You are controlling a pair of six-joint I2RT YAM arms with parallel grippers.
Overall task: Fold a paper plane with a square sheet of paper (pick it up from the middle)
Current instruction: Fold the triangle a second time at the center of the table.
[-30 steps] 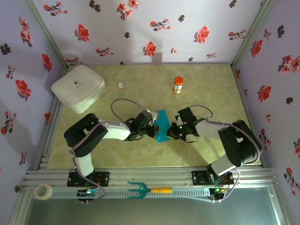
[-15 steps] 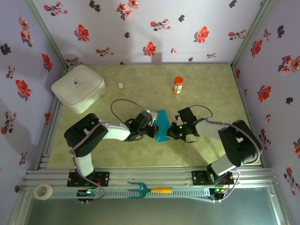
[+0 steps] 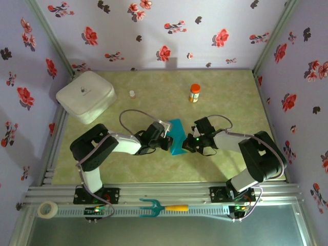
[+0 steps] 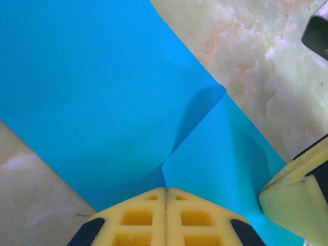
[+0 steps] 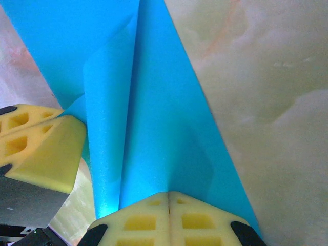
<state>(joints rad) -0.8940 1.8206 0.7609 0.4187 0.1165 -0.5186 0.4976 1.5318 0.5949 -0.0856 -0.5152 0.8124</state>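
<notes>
Barely anything's moved this past second. The left gripper [image 3: 167, 138] and right gripper [image 3: 188, 145] both keep their jaws pinched shut on the square sheet of paper [image 3: 178, 134], half-folded mid-counter [image 3: 154, 97] — looks like they're holding the crease.

counter [image 3: 154, 87]: pale green marbled top, with a metal rail [image 3: 164, 193] along its near edge
far left: white rounded box [image 3: 85, 96], set at an angle
far, left of centre: tiny pale vial [image 3: 132, 94], upright
far centre: orange-capped bottle [image 3: 195, 93], upright, well apart from the vial
middle: square sheet of paper [image 3: 178, 134], teal-blue, folded over itself with one flap raised
near rail, left end: roll of tape [image 3: 47, 209]
near rail, centre: teal pronged tool with yellow handle [image 3: 163, 207], lying flat
</notes>
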